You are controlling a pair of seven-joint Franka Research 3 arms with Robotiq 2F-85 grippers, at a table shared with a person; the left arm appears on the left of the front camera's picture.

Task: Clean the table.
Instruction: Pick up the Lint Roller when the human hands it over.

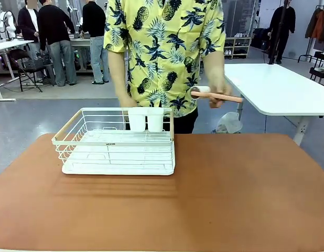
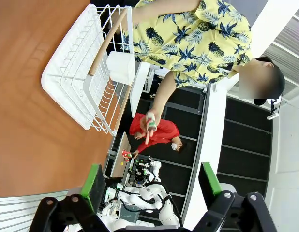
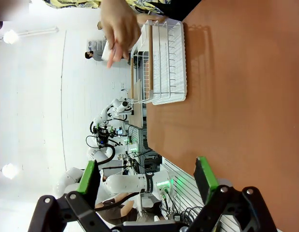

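Left gripper (image 2: 152, 182), right gripper (image 3: 145, 175): released, empty | ahead of jaws: table (image 1: 230, 199), white rack (image 1: 115, 143) | beyond: long-handled tool (image 1: 217, 96) in person's hand (image 1: 220, 88), likely for handover

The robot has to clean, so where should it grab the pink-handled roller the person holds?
Probably the bare end of the roller's pink handle, with the right pincer coming from the robot's right. The person's hand covers the middle and the white head is at the other end, so only that end sticks out, level.
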